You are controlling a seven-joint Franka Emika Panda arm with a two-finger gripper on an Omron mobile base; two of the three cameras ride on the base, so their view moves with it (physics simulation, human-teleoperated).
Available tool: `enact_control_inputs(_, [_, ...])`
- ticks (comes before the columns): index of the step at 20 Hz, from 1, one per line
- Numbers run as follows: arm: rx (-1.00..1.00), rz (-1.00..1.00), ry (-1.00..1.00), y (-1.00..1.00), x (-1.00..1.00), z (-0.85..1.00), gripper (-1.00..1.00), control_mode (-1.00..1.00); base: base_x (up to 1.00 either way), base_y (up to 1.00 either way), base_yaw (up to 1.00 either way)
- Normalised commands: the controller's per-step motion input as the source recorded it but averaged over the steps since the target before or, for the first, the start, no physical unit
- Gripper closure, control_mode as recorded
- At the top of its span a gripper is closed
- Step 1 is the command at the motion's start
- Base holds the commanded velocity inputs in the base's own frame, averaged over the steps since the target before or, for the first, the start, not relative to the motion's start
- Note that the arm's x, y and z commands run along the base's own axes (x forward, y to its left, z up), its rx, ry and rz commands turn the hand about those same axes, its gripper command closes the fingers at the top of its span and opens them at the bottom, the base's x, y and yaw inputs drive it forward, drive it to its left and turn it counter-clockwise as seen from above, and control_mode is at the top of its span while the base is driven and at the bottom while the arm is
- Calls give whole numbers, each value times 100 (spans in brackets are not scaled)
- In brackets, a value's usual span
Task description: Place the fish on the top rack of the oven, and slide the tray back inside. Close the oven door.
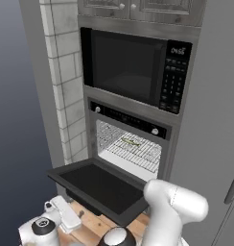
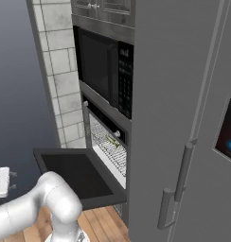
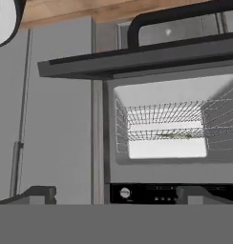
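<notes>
One gripper (image 3: 116, 194): fingertips wide apart, holding nothing, facing the oven.
Oven door (image 1: 102, 187): dropped flat, fully open, nearest obstacle.
Oven (image 1: 159, 151): cavity exposed.
Top rack (image 1: 138, 151): inside the cavity.
Fish (image 1: 130, 141): lying on the rack.
Microwave (image 1: 133, 67): directly above.
Fridge (image 2: 183, 118): beside, right.

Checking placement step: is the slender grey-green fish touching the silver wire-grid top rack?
Touching. In the left base view the fish lies flat on the rack's bars inside the oven cavity, no gap beneath.
</notes>
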Motion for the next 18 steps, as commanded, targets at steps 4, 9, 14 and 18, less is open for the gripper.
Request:
enact_control_inputs(4, [0,1,0,-30,47,-36,-100,-100,0,0,0])
enact_control_inputs(9, [0,5,0,-11,22,-71,-100,-100,0,0,0])
enact_control_inputs(14, [0,8,0,0,48,-78,-100,-100,0,0,0])
enact_control_inputs(18, [-6,5,0,2,65,-95,-100,-100,0,0,0])
